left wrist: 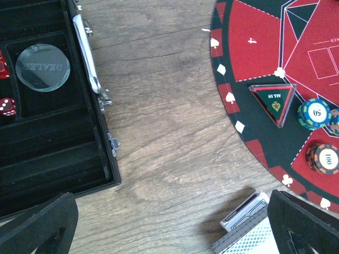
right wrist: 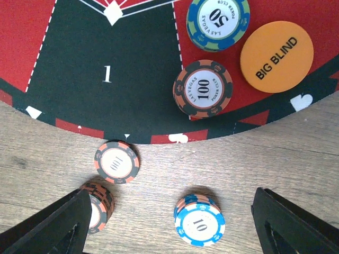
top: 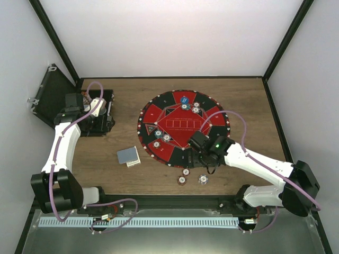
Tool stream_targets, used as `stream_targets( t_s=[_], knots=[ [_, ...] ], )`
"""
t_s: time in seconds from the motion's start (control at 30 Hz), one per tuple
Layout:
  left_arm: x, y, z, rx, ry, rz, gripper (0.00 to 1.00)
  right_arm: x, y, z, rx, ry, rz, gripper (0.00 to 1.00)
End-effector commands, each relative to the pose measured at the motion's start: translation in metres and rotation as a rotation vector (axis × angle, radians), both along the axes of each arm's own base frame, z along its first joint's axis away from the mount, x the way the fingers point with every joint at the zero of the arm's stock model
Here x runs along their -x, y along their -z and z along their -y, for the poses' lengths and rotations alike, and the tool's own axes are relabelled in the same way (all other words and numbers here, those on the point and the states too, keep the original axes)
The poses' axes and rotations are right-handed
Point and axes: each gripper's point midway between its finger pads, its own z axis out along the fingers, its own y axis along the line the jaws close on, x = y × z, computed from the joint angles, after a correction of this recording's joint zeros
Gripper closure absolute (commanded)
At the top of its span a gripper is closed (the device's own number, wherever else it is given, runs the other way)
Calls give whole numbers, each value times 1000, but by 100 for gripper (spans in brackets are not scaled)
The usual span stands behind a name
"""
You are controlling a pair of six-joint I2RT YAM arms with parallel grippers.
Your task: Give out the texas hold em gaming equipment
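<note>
My right gripper (right wrist: pixel 169 227) is open and empty above the table at the mat's near edge; it also shows in the top view (top: pixel 202 157). Between its fingers stands a blue 10-chip stack (right wrist: pixel 199 220). A dark red 100 chip (right wrist: pixel 117 162) lies flat, and a dark red stack (right wrist: pixel 99 206) stands against the left finger. On the mat (right wrist: pixel 106 74) are a 100 stack (right wrist: pixel 203 88), a teal 50 chip (right wrist: pixel 217 21) and the orange Big Blind button (right wrist: pixel 276 56). My left gripper (left wrist: pixel 169 233) is open and empty over bare wood. The grey-backed card deck (left wrist: pixel 249 241) lies by its right finger.
The black case (left wrist: pixel 47 153) lies open at the left, holding a clear dealer button (left wrist: pixel 42 67) and red dice (left wrist: pixel 6 106). A white card box (left wrist: pixel 243 209) lies beside the deck. An All In triangle (left wrist: pixel 275 100) sits on the mat. A blue button (top: pixel 184 99) sits at the mat's far side.
</note>
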Motion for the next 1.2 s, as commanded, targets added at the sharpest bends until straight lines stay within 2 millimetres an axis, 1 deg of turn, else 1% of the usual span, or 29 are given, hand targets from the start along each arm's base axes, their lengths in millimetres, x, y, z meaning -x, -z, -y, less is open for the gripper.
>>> stream_targets(
  t_s=[0.0, 0.27, 0.57, 0.8, 0.97, 1.17],
  knots=[
    [-1, -15, -4, -17, -8, 36, 0, 9, 4, 0, 9, 1, -17, 14],
    [-3, -19, -4, -15, -7, 44, 0, 26, 13, -2, 38, -28, -46, 14],
    [0, -22, -2, -16, 7, 51, 0, 44, 15, 2, 63, -35, -74, 14],
    [-1, -17, -1, -7, 12, 42, 0, 56, 13, 3, 60, -34, -87, 14],
    [-1, -19, 0, -7, 21, 50, 0, 66, 24, 11, 94, -30, -116, 14],
    [0, -19, 1, -7, 25, 49, 0, 68, 36, 23, 134, -2, -122, 15]
  ],
)
